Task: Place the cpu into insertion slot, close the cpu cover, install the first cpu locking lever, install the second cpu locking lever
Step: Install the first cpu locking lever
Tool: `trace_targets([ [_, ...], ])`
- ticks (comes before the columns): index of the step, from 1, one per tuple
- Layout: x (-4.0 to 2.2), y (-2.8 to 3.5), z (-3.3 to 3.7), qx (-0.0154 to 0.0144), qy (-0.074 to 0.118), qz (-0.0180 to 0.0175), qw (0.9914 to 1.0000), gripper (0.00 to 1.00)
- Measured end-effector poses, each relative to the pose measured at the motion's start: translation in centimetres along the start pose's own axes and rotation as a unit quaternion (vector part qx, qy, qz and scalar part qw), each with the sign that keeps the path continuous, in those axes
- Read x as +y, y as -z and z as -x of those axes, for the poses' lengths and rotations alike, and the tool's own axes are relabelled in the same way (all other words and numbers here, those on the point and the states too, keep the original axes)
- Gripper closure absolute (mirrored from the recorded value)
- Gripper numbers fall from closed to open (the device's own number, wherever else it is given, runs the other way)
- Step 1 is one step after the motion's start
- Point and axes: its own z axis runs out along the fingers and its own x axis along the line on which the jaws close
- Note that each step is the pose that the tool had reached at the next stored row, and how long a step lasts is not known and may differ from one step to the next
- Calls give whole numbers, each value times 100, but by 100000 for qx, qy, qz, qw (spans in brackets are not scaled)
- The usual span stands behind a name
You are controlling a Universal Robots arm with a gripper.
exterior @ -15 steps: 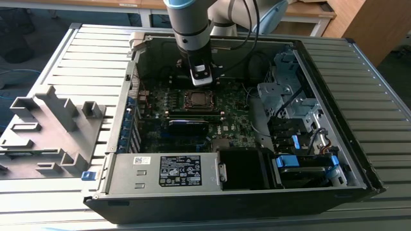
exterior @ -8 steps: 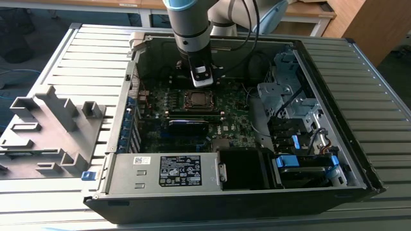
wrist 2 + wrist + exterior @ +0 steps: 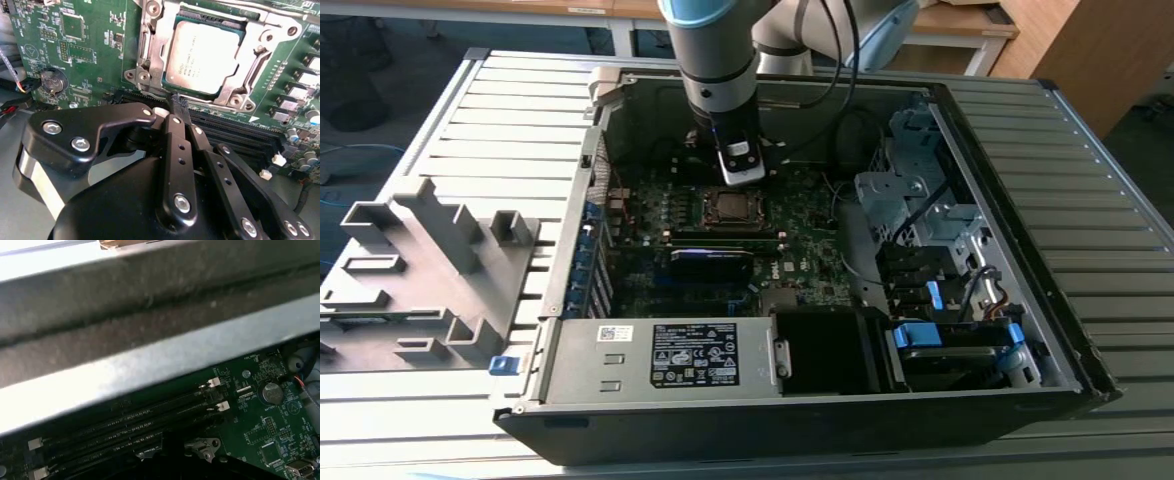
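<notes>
My gripper (image 3: pixel 177 106) is drawn together, its fingertips meeting at a narrow black tip with nothing between them that I can make out, and that tip sits right at the near edge of the socket assembly in the second wrist view. The cpu (image 3: pixel 205 55) already lies in the insertion slot (image 3: pixel 172 82), silvery top up, and the cpu cover (image 3: pixel 240 75) appears to be folded down around it, its frame framing the chip on all sides. In the exterior view my gripper (image 3: pixel 744 180) hangs just above the socket (image 3: pixel 731 207), deep inside the open computer case (image 3: pixel 1067 330) that rests on the slatted surface (image 3: pixel 427 120). The risk I judge greatest is slipping: my tip is thin and the metal by the cover's edge is smooth, so a push slightly off line could skate off and land on the green motherboard (image 3: pixel 85 50) or the black memory slots (image 3: pixel 235 132) just beside my fingers. If what I am touching is a locking lever, I cannot tell from here whether it is hooked; pressed from a poor angle it could spring back. Pressing too hard on the cover could also load the chip unevenly. The case wall close by in the first wrist view leaves my wrist little room to tilt.
</notes>
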Motion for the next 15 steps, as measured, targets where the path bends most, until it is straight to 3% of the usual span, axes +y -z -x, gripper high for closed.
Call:
trace_targets([
  [5,-5,-17,0,145,527,166,99998,89],
  [8,-3,-13,1,286,466,568,99997,89],
  [15,27,120,15,378,434,647,99996,89],
])
